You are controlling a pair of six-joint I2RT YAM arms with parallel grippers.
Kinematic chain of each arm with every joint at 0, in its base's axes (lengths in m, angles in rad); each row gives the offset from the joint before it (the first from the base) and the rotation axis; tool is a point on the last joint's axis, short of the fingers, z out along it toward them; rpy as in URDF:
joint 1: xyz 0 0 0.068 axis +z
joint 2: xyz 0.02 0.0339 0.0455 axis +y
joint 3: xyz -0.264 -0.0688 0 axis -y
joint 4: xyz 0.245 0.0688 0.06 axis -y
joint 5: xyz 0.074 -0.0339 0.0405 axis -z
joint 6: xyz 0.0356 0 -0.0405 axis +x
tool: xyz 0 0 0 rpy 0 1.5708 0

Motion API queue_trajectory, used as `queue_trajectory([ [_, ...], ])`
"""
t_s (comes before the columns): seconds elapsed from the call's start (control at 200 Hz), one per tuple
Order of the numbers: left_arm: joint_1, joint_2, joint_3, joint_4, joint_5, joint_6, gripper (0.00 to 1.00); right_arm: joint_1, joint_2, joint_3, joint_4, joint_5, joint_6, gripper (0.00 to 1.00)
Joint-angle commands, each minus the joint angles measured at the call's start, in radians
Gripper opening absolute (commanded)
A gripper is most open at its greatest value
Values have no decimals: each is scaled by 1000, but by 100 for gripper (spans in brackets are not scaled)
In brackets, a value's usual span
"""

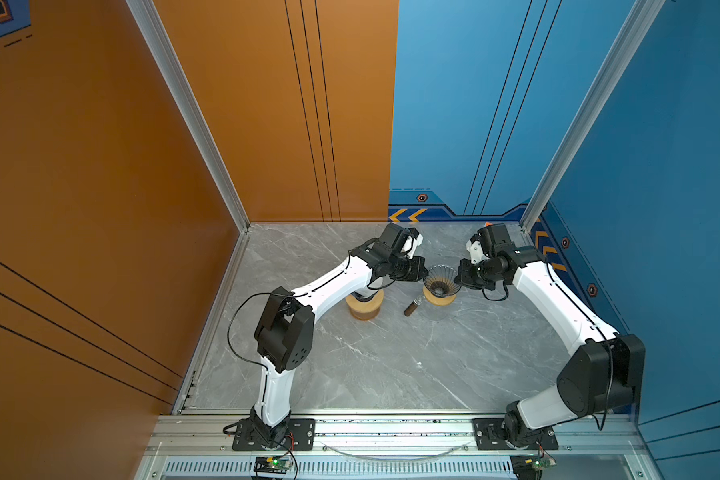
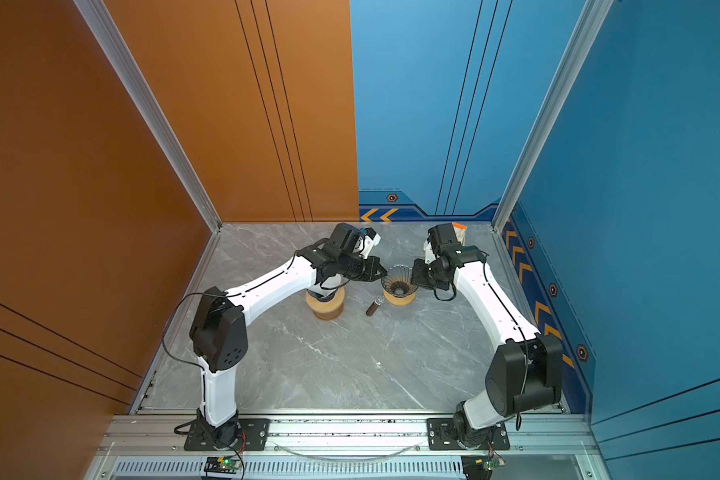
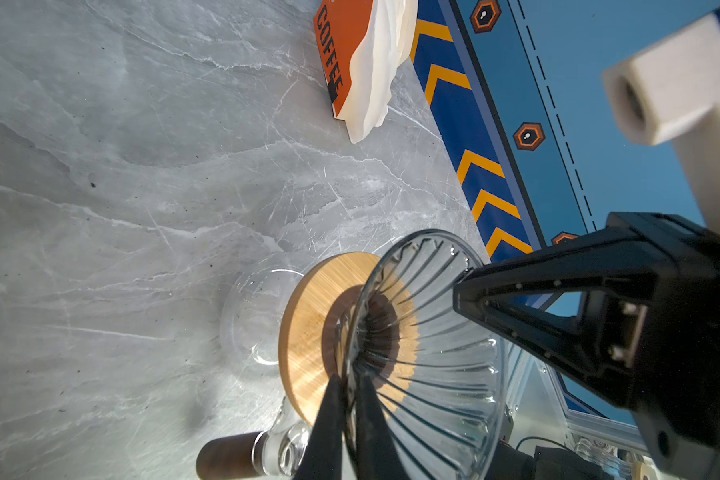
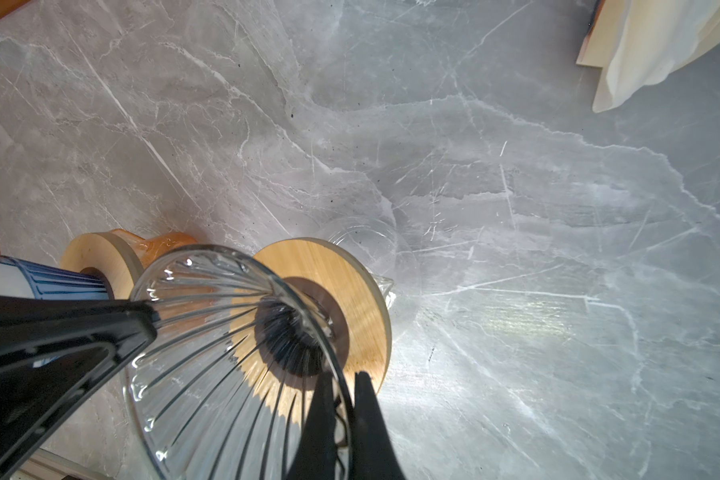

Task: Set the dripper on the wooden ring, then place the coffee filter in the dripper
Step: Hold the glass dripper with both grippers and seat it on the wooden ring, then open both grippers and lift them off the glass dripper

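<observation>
The dripper (image 1: 439, 277) (image 2: 398, 282) is a clear ribbed glass cone with a wooden collar, standing on a glass carafe (image 3: 258, 316). My left gripper (image 3: 350, 378) (image 1: 422, 272) is shut on the dripper's (image 3: 433, 332) wall from the left. From the right, my right gripper (image 4: 344, 376) (image 1: 463, 270) is shut on the rim of the dripper (image 4: 208, 332). The white coffee filter stack (image 3: 381, 70) (image 4: 649, 45) leans in an orange pack (image 3: 333, 54) (image 2: 459, 228) by the back right wall, untouched. Nothing lies inside the cone.
The carafe's dark wooden handle (image 1: 412, 308) (image 3: 229, 457) sticks out toward the front left. An amber glass vessel with a wooden ring (image 1: 364, 305) (image 4: 100, 257) stands under my left forearm. Blue walls close the right half of the back and the right side.
</observation>
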Motion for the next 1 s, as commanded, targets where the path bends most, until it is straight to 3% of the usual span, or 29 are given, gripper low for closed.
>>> queue_trajectory([
  [0.0, -10, 56, -5, -148, 50, 68, 14, 5, 54, -19, -26, 2, -12, 8],
  [0.586, -1, 55, 105, -147, 63, 71, 30, -3, 7, 66, -37, -23, -18, 26],
  [0.996, 7, 30, 146, -147, 36, 88, 55, -31, -84, 115, -53, 88, -63, 30],
])
